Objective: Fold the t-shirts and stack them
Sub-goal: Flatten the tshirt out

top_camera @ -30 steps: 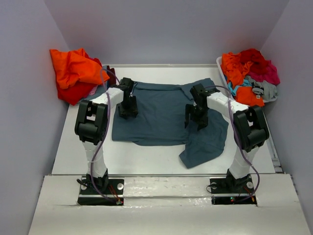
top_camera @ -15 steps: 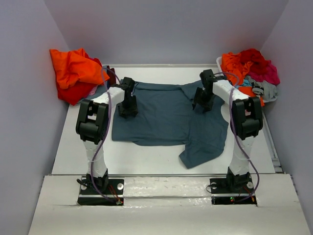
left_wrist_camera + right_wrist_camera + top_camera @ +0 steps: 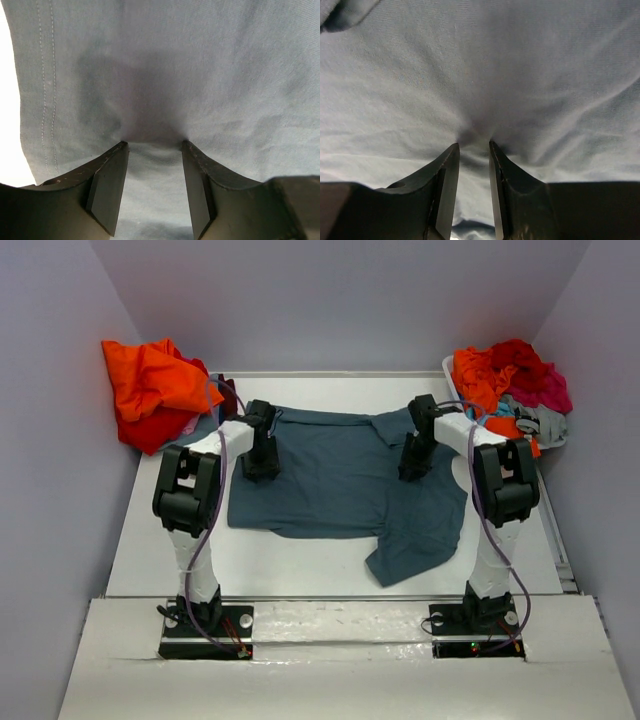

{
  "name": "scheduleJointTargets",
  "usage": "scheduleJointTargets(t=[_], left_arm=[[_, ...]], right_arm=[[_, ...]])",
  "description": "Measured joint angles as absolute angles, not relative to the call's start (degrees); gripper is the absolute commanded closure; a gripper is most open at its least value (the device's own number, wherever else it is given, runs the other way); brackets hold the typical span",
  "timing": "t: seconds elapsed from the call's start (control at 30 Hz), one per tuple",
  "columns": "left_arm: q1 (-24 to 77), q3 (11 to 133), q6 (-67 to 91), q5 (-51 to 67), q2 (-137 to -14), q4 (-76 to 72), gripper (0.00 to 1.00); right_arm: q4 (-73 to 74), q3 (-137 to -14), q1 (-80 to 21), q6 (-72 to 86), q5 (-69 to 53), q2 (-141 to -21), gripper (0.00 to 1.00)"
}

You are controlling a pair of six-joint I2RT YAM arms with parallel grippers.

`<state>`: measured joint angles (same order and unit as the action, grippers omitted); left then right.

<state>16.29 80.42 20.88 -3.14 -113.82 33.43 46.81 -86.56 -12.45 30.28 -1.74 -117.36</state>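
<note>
A dark slate-blue t-shirt (image 3: 330, 480) lies spread on the white table, its lower right part spread out toward the front. My left gripper (image 3: 260, 468) points down on the shirt's left part. In the left wrist view its jaws (image 3: 154, 145) stand apart, tips pressed into the cloth (image 3: 200, 75) beside a stitched hem. My right gripper (image 3: 412, 465) points down on the shirt's upper right part. In the right wrist view it (image 3: 474, 145) shows a narrow gap, with the cloth (image 3: 520, 75) puckering between the tips.
A heap of orange and red t-shirts (image 3: 150, 390) lies at the back left corner. A white bin (image 3: 447, 368) at the back right holds orange, red, magenta, teal and grey shirts (image 3: 515, 390). Bare table (image 3: 300, 565) shows in front of the shirt.
My right gripper swung from the shirt's right middle up to the back, then settled down on the upper right part, its jaws narrowing. The left gripper stayed put.
</note>
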Motion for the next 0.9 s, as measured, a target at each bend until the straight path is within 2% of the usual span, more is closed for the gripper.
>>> scheduleJointTargets(t=[0.4, 0.9], left_arm=[[16.80, 69.80, 22.22, -2.90, -106.48, 28.91, 0.43], [19.92, 56.53, 25.21, 0.25, -95.55, 31.97, 0.43]], right_arm=[[44.07, -74.39, -12.45, 30.48, -4.97, -109.56, 0.66], [43.35, -61.80, -12.45, 30.35, -8.36, -100.75, 0.65]])
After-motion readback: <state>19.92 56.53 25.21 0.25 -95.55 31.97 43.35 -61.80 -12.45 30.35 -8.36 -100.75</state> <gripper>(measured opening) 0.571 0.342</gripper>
